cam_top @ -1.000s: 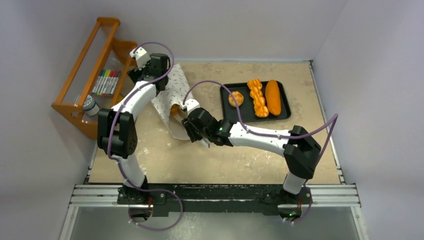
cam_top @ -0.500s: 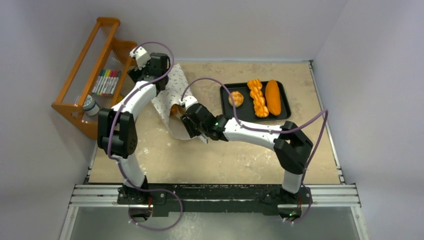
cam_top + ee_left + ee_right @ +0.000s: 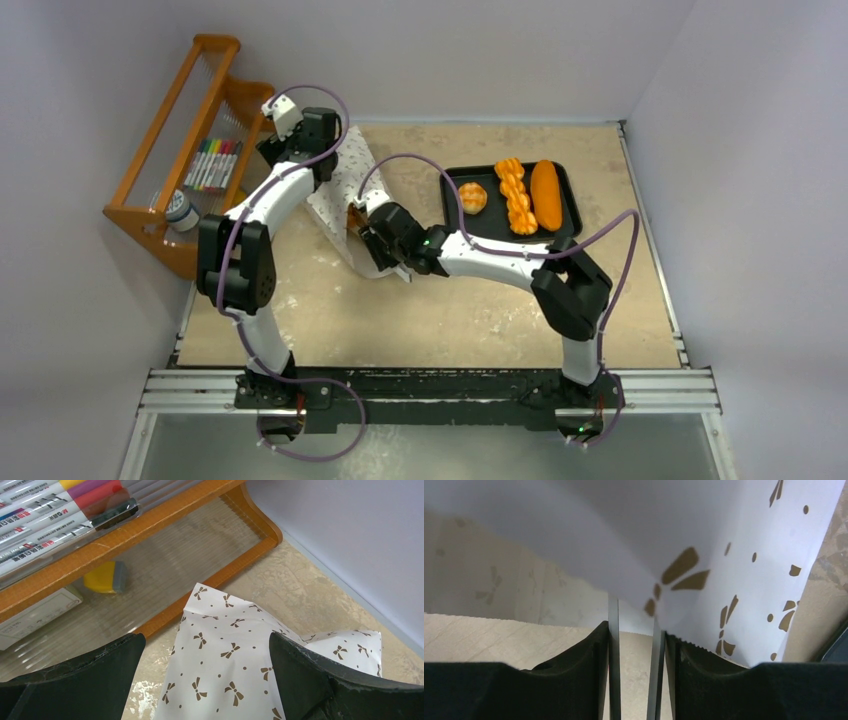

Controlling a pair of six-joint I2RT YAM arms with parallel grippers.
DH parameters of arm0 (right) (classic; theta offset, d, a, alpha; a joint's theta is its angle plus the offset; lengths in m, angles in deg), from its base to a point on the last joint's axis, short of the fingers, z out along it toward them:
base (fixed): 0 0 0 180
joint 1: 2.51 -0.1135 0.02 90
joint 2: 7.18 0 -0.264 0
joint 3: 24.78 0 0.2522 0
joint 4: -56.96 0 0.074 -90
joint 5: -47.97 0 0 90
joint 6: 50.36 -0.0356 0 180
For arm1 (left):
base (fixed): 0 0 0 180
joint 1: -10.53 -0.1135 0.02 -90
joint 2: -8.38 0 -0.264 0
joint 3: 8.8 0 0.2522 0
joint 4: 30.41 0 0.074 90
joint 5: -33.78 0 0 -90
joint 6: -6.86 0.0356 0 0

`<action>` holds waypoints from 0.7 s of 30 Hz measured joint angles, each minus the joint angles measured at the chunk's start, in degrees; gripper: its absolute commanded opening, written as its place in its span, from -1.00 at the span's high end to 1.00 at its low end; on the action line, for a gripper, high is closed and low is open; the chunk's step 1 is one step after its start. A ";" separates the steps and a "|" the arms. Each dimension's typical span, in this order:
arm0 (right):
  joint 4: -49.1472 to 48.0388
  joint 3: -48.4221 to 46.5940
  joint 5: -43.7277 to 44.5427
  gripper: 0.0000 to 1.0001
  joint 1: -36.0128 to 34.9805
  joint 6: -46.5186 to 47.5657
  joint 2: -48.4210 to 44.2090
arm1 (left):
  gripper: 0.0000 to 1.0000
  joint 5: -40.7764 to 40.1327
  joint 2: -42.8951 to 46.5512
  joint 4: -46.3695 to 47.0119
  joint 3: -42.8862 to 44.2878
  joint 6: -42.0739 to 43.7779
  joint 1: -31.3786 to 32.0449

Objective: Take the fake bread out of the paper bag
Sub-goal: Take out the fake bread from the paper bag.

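The white paper bag (image 3: 343, 185) with brown bow marks lies at the far left of the table. A bit of orange fake bread (image 3: 354, 214) shows at its mouth. My left gripper (image 3: 318, 135) is open at the bag's far end, and the bag (image 3: 225, 655) lies below its wide-spread fingers (image 3: 90, 675). My right gripper (image 3: 374, 238) is at the bag's mouth. Its jaws (image 3: 634, 630) stand a narrow gap apart with the metal arms of a pair of tongs between them, and the bag's flap (image 3: 724, 555) lies over their tips. A round roll (image 3: 472, 197), a ridged loaf (image 3: 515, 196) and a long loaf (image 3: 545, 194) lie on the black tray (image 3: 570, 228).
An orange wooden rack (image 3: 160, 160) with coloured markers (image 3: 211, 164) stands against the left wall, close to the left of the bag; it also shows in the left wrist view (image 3: 150, 525). Walls close the table at the back and sides.
My right gripper has moved a little down and toward the back at the bag's mouth. The bag has been pushed narrower and more upright. The left arm has hardly moved.
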 measured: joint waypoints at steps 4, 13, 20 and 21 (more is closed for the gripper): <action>-0.22 -0.07 -0.07 0.54 0.09 0.63 0.13 | -1.00 0.00 0.00 0.00 0.00 -0.02 0.00; 0.83 0.07 1.20 0.83 0.02 0.98 -1.16 | -1.00 -0.02 -0.22 0.00 -0.04 -0.59 0.00; 3.96 4.44 2.58 0.87 -0.90 0.92 -8.83 | -1.00 0.00 -1.57 -0.02 -0.02 -0.66 0.00; 4.81 4.94 2.82 0.87 -1.09 0.87 -10.08 | -1.00 0.00 -1.75 -0.02 -0.02 -0.83 0.00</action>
